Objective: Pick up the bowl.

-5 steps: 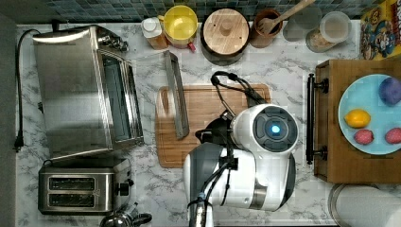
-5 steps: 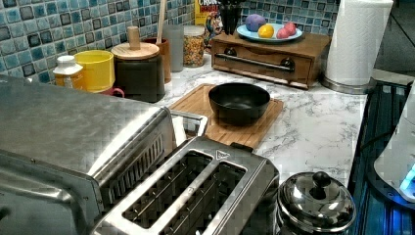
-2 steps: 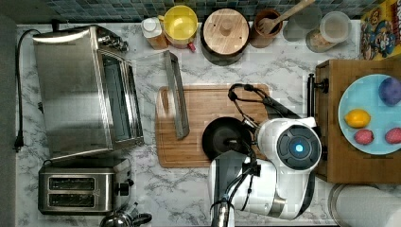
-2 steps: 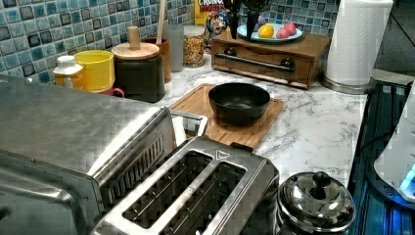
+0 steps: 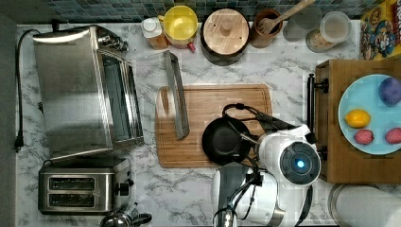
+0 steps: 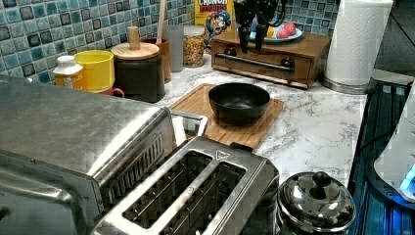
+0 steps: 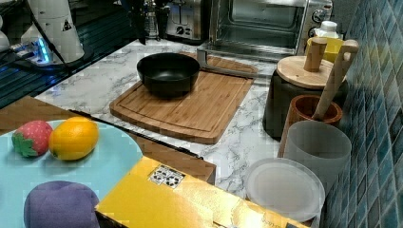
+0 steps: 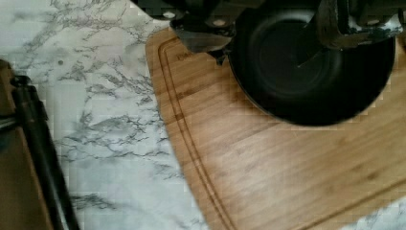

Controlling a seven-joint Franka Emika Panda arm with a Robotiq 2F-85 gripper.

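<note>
The black bowl sits upright and empty on the wooden cutting board, near the board's corner on the top view's lower right. It also shows as the bowl, the bowl and the bowl. My gripper hangs open well above the counter, with nothing between its fingers. In the wrist view the gripper has its fingers spread wide, and the bowl lies below them without touching. In the top view the white arm stands to the bowl's right.
The toaster oven has its door open over the board's left edge. A wooden drawer box carrying a blue plate of fruit stands close on the right. A wood-lidded pot, yellow cup and jars line the back wall.
The arm has swung toward the top view's right, uncovering the bowl. The bowl has not moved.
</note>
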